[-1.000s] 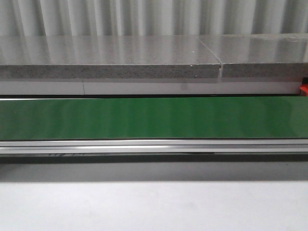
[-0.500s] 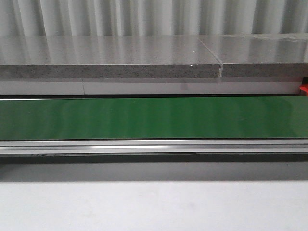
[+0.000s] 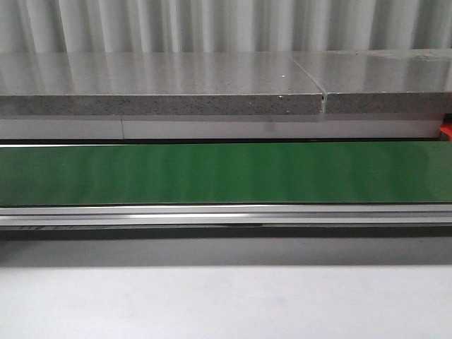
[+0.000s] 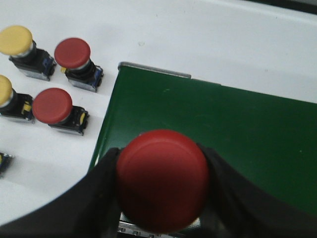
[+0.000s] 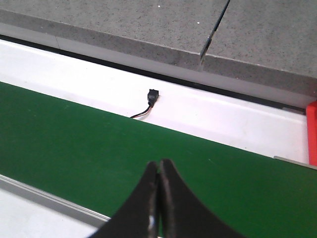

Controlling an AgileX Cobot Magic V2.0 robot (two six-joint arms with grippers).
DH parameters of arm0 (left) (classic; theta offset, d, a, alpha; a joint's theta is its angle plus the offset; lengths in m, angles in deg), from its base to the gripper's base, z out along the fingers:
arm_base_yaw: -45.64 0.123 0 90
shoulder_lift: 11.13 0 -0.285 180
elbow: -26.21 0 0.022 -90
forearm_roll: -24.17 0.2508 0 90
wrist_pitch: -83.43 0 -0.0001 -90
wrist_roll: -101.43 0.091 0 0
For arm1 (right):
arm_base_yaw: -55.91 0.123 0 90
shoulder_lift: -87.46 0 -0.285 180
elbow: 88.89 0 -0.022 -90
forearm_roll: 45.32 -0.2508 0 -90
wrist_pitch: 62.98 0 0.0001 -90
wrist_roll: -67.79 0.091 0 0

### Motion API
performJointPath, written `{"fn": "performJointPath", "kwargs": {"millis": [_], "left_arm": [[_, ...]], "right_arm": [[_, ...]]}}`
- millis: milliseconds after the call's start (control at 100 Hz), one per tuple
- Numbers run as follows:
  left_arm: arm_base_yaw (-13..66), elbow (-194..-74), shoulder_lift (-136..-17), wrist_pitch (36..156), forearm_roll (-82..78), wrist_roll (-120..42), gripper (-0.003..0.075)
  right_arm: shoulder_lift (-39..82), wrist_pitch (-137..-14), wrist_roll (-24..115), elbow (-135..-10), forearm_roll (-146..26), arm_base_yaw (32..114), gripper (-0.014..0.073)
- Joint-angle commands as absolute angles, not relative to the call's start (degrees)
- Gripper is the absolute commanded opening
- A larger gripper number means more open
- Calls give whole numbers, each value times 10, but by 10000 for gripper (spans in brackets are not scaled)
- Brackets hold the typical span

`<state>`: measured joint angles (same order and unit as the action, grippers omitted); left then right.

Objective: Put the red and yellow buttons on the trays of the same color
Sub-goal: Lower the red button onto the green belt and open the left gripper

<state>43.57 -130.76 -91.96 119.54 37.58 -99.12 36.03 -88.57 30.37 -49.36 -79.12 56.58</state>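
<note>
Front view: the green conveyor belt (image 3: 226, 173) spans the full width between a grey stone ledge (image 3: 162, 88) behind it and an aluminium rail (image 3: 226, 214) along its near edge, with a red tray (image 3: 445, 132) edge just showing at the belt's far right end. Left wrist view: the left gripper (image 4: 161, 191) is clamped on a red button (image 4: 162, 179) above the belt's end edge, and beside that edge on the white table (image 4: 198, 34) stand two red buttons (image 4: 72, 53) (image 4: 52, 105) and two yellow buttons (image 4: 16, 40) (image 4: 4, 90), apart from each other. Right wrist view: the right gripper (image 5: 158, 198), fingers pressed together and holding nothing, hangs over the belt, with the red tray's edge past the belt.
</note>
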Motion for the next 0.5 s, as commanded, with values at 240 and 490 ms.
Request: {"fn": "performJointPath", "kwargs": {"millis": [240, 490], "left_arm": [[431, -1329, -967, 1168, 369, -986, -20], [431, -1329, -1010, 1168, 369, -985, -15]], "right_arm": [[366, -860, 301, -509, -798, 567, -68], [366, -860, 301, -509, -798, 567, -68]]}}
